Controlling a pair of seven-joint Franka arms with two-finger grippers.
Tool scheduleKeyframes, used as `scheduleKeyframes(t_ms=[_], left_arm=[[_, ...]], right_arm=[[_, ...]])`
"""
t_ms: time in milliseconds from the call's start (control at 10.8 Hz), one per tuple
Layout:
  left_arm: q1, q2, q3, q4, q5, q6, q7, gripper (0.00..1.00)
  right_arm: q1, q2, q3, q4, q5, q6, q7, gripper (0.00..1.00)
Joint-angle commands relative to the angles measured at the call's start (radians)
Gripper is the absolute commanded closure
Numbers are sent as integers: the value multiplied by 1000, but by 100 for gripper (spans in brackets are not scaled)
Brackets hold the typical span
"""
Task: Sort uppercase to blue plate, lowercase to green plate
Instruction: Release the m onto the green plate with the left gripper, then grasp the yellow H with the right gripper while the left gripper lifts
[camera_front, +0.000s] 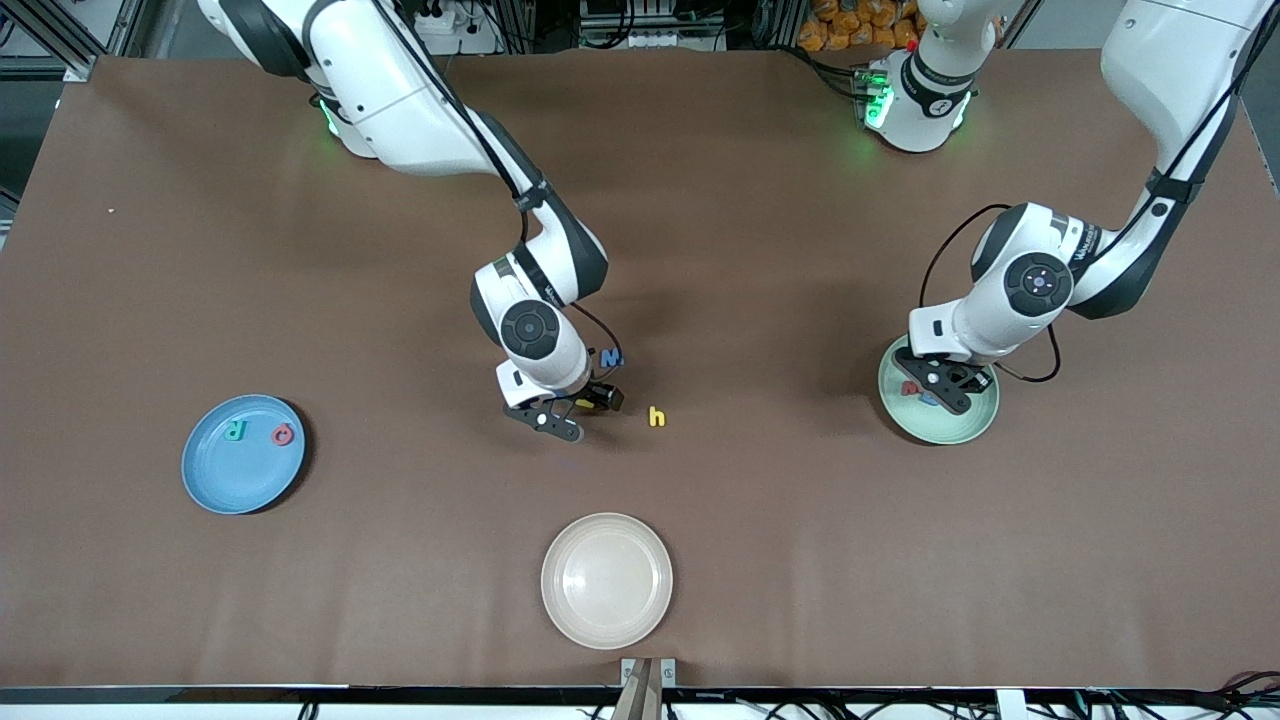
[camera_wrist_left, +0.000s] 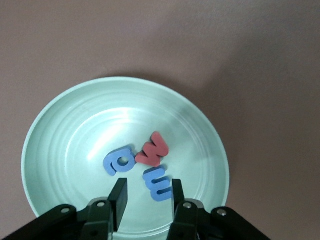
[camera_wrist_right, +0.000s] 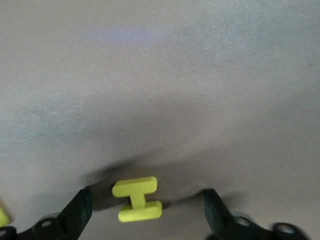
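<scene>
While the left gripper (camera_wrist_left: 147, 200) hangs low over the green plate (camera_front: 975, 425) at the left arm's end of the table, its fingers (camera_wrist_left: 119, 197) stand a little apart with nothing between them, and the blue m (camera_wrist_left: 158, 183) lies in the plate just in front of the fingertips. Beside that letter in the same plate lie the red w (camera_wrist_left: 153, 149) and the blue a (camera_wrist_left: 119, 161), the three close together, the w touching the a and sitting just beside the m. The right gripper (camera_wrist_right: 145, 210) is down near the table around its middle, its fingers (camera_wrist_right: 77, 210) spread wide on either side of the yellow H (camera_wrist_right: 136, 199), which lies flat on the brown table (camera_front: 760, 200) between them without either finger touching it. In the front view the big blue letter (camera_front: 612, 357) lies on the table close against the right arm's wrist, and the yellow h (camera_front: 656, 417) lies just beside the right gripper, toward the left arm's end. The blue plate (camera_front: 215, 480) sits toward the right arm's end of the table and holds the green R (camera_front: 234, 430) and the red Q (camera_front: 284, 434), side by side and apart. A cream plate (camera_front: 607, 580) rests nearer to the front camera than the yellow letters.
</scene>
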Motion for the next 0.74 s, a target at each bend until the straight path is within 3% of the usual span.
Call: scheduleKeyframes(t_ms=[0,279,651], left_arm=[[-3,-27,-44,-8,-24,-22,-89,56],[-12,-22,-135,44,-24,-95,-273,56],[-111,1,-143,160,-61,-157,-439,56]], right_arm=[[3,31,2,29,-10,4,-18,0],[3,28,2,57,-7,-2,-19,0],[5,22,2,74,-9,-9,-18,0]])
